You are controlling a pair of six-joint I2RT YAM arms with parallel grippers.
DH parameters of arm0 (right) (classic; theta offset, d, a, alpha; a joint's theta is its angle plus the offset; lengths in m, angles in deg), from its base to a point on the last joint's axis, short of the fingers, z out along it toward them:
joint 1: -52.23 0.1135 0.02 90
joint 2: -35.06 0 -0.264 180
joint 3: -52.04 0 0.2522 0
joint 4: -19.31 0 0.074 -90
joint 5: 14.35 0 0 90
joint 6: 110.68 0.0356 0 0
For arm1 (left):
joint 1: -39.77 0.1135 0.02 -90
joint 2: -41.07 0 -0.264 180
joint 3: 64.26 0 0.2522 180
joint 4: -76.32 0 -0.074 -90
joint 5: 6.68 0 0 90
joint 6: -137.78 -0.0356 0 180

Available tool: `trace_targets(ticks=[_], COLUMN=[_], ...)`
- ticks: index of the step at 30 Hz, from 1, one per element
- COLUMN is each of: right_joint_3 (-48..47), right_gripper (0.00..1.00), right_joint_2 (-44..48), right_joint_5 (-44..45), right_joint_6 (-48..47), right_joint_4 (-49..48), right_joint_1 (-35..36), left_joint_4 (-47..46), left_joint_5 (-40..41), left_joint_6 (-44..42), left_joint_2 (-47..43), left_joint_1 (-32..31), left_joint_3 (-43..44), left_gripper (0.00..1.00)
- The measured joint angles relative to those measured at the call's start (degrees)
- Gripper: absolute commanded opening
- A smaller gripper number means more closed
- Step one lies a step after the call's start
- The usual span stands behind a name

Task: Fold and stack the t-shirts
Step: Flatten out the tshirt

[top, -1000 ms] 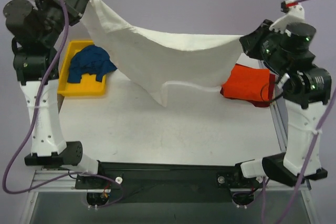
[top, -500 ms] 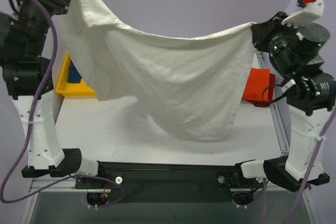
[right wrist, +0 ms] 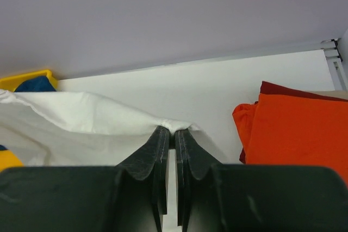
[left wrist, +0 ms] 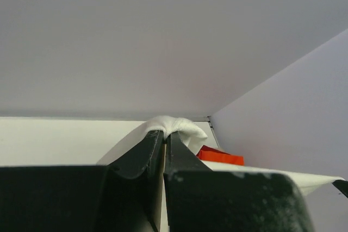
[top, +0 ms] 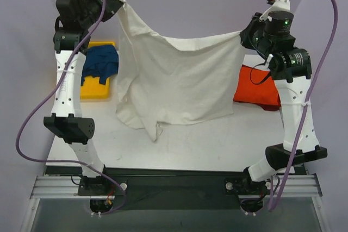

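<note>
A large off-white t-shirt (top: 176,80) hangs stretched between both raised arms, its lower edge resting on the table. My left gripper (top: 120,2) is shut on its top left corner; the pinched cloth (left wrist: 173,126) bulges over my fingertips (left wrist: 164,134). At the top right corner my right gripper (top: 242,33) is shut on the cloth, seen bunched at the tips (right wrist: 174,130). An orange-red t-shirt (top: 258,88) lies folded at the right on a dark red one (right wrist: 293,89). A dark blue t-shirt (top: 99,63) lies crumpled in the bin.
A yellow plastic bin (top: 93,92) stands at the back left of the white table (top: 217,145). Purple cables loop from both arms. The table's metal right edge (right wrist: 338,61) runs beside the folded stack.
Both arms have moved the off-white t-shirt down and inward toward each other. It now hangs nearer the middle, narrower, with its lower edge on the table.
</note>
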Motion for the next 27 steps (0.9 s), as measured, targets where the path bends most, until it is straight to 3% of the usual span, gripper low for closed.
trace_targets(ticks=[7,20,27], right_joint_3=[0.2,-0.92,-2.45], right_gripper=[0.0,0.0,0.0], right_joint_2=[5.11,20.22,24.3], right_joint_5=[0.33,5.66,8.17], right_joint_6=[0.0,-3.26,-3.17], right_joint_4=[-0.09,-1.16,-1.31], right_joint_1=[0.0,0.04,0.07], left_joint_4=[-2.01,-5.9,-8.46], left_joint_5=[-1.09,-3.04,-3.3], left_joint_6=[0.11,-2.08,-3.8], left_joint_2=[-7.3,-29.51,-32.59], left_joint_1=[0.24,4.87,4.87], left_joint_3=[-0.02,-0.92,3.56], left_gripper=[0.0,0.0,0.0])
